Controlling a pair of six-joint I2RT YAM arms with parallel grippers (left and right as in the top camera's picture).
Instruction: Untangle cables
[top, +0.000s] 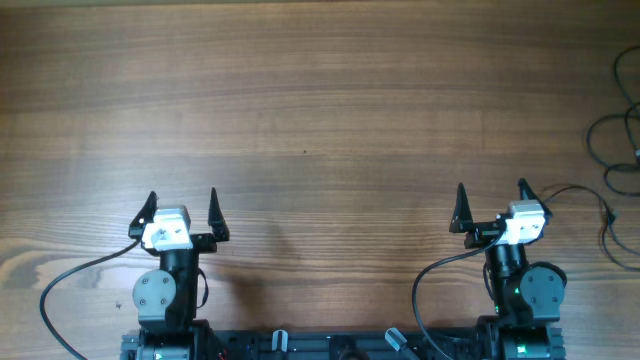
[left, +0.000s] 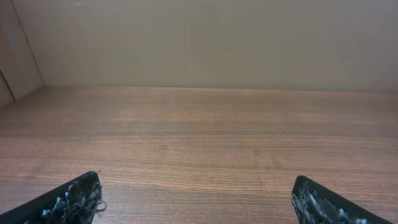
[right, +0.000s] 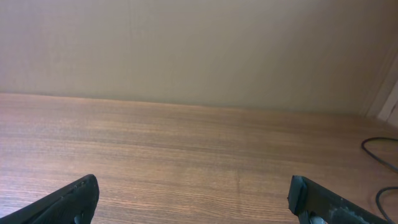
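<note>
The cables (top: 612, 160) are thin black cords lying in loose loops at the far right edge of the table, partly cut off by the frame. One cord runs with a small plug end (top: 608, 214) just right of my right gripper. My right gripper (top: 492, 206) is open and empty, a short way left of the cords. A bit of cord shows at the right edge of the right wrist view (right: 377, 149). My left gripper (top: 181, 211) is open and empty at the front left, far from the cables.
The wooden table (top: 320, 110) stretches away from both grippers. Thicker black arm wires (top: 70, 280) curve along the front edge by the arm bases. A wall stands behind the table in both wrist views.
</note>
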